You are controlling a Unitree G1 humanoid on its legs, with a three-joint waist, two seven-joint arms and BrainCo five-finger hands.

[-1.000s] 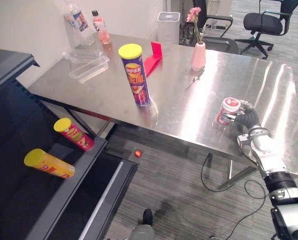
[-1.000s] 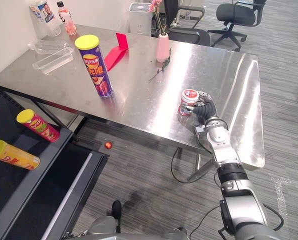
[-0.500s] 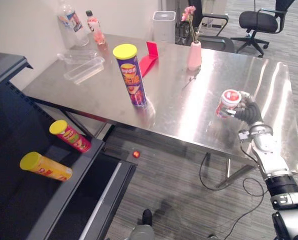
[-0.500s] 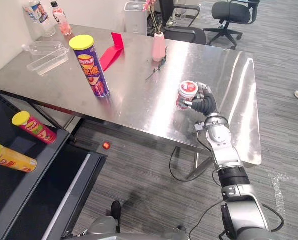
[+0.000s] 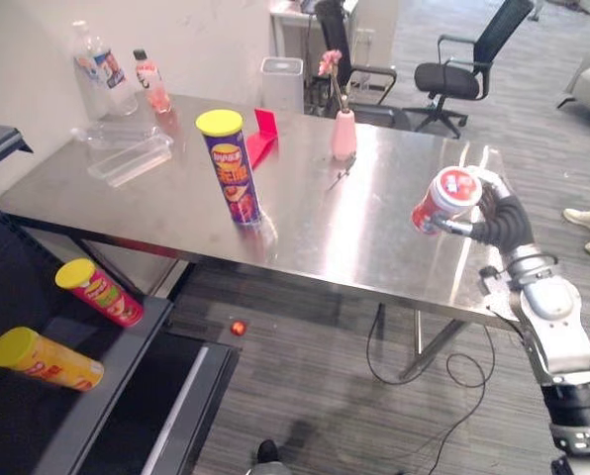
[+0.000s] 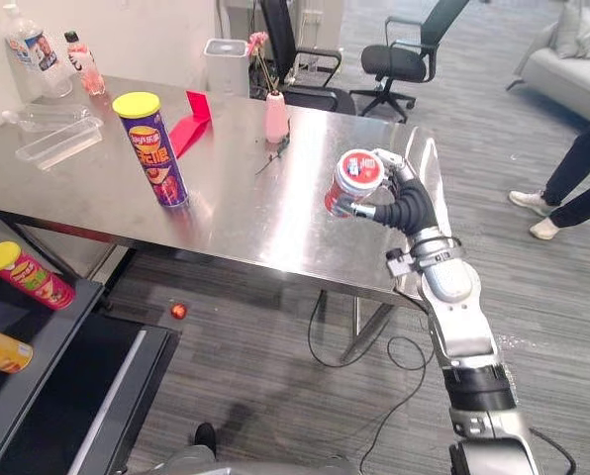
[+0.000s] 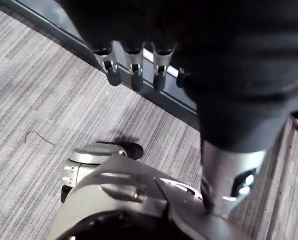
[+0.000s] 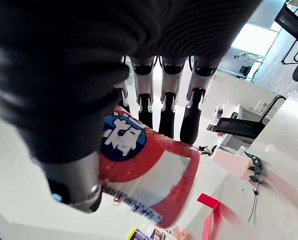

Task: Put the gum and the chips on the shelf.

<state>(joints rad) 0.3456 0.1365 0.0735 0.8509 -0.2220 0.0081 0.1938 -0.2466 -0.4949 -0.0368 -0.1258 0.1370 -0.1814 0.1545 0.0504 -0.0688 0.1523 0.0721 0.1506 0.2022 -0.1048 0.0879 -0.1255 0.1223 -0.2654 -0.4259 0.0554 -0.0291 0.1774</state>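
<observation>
One gum tub [image 5: 445, 197] tight within the curled fingers of the right robot hand [image 5: 500, 220], above the table [image 5: 364, 223]

R arm [image 5: 557, 336]: silver-grey segments, black band nr elbow. R hand [image 5: 499, 216]: dark ribbed cover, silver fingers [image 8: 169, 100] w/ dark tips. L hand [image 7: 135, 70] same.
</observation>
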